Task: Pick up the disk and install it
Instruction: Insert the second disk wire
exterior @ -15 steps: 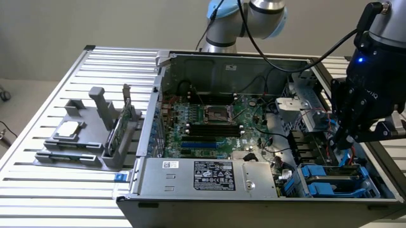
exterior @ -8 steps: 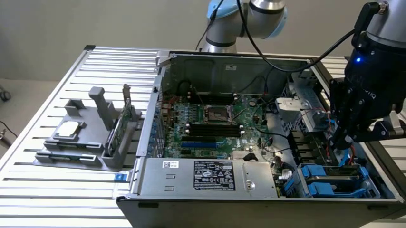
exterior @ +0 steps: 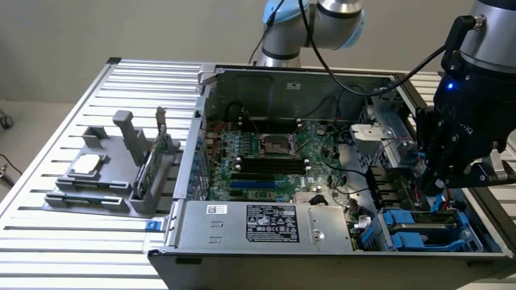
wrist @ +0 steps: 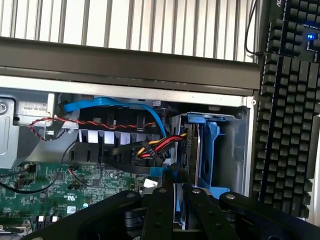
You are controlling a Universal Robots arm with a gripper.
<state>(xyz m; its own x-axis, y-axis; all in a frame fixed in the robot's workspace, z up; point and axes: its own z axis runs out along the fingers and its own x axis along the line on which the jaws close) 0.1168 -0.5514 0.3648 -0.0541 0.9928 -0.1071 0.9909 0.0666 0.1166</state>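
- You have the gripper (exterior: 439, 181) low inside the open computer case (exterior: 322, 78). In the exterior view it sits at about 3 o'clock from the motherboard (exterior: 266, 157), over the drive bays.
- In the wrist view, your gripper (wrist: 176, 192) has its two black fingers (wrist: 159, 205) drawn close together. They are clenched on a thin, blue-edged slab standing edge-on between them, which is the disk (wrist: 176, 202).
- The disk is therefore in the pincer's grasp, upright, just beside the blue plastic bracket (wrist: 212, 150) of the bay and not yet seated in it.
- You can see a bundle of yellow, red and black power wires (wrist: 160, 142) near the disk's blue edge. Whether the wires touch the disk cannot be told.
- A blue flat cable (wrist: 125, 102) and a twisted red-and-black wire (wrist: 90, 122) run along the case wall beyond the gripper.
- In the exterior view, more blue carriers (exterior: 419, 229) lie in the bay at about 6 o'clock from the gripper.
- The boxed power supply (exterior: 266, 223) with its white label lies at 6 o'clock from the motherboard.
- Outside the case, at 9 o'clock from the motherboard, a grey holder (exterior: 105, 175) stands on the slatted table (exterior: 48, 241), with a small square silver chip (exterior: 87, 164) lying on it.
- A black keyboard (wrist: 290, 125) lies just outside the case wall in the wrist view.
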